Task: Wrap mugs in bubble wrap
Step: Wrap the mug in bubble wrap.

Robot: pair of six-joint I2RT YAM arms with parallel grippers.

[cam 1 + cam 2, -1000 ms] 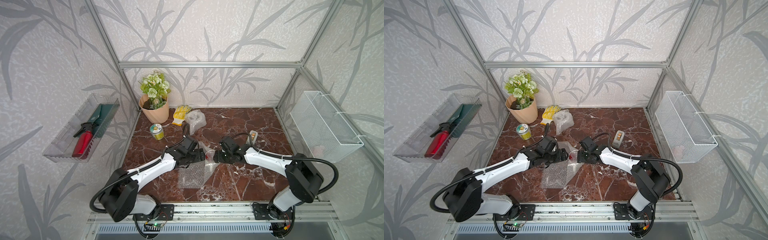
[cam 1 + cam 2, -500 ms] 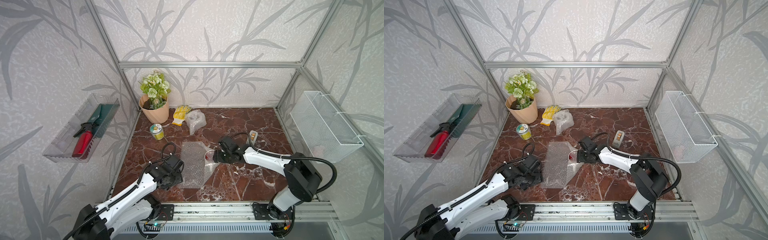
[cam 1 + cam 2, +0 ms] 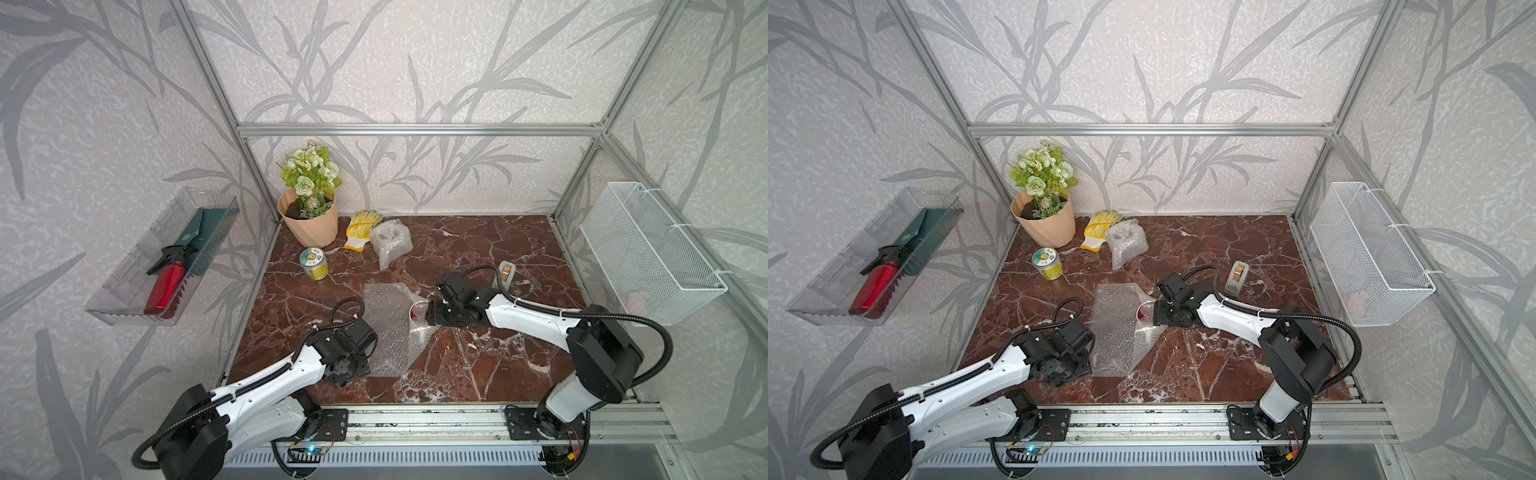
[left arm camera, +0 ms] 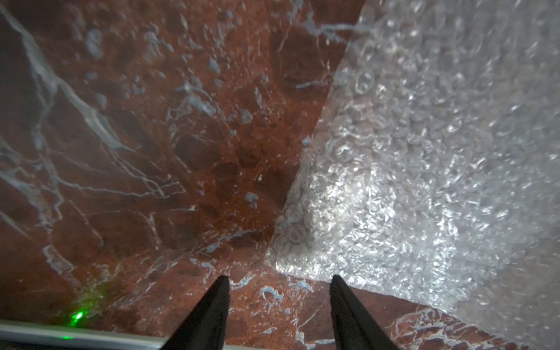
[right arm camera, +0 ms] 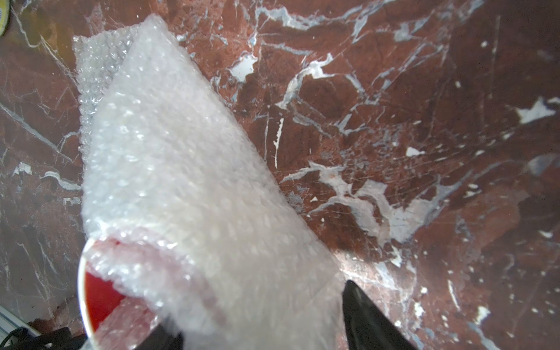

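surface: red marble table [image 3: 498,249] | on it: flower pot [image 3: 309,226], tin can [image 3: 313,264], glove [image 3: 360,230], wrapped bundle [image 3: 390,241], bubble wrap sheet [image 3: 386,328], tape dispenser [image 3: 505,272]

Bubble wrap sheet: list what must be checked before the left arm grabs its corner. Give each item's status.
1. Left pincer open and empty: ok.
2. Corner of the bubble wrap sheet inside that pincer: not ok; it lies just ahead, with only the marble table in the gap.
3. Right pincer clamping the white mug through the wrap: ok.
4. Mug fully covered: not ok; its red inside shows at the rim.
5. Handle position: cannot tell, hidden under wrap.
6. Tape dispenser clear of the sheet: ok.
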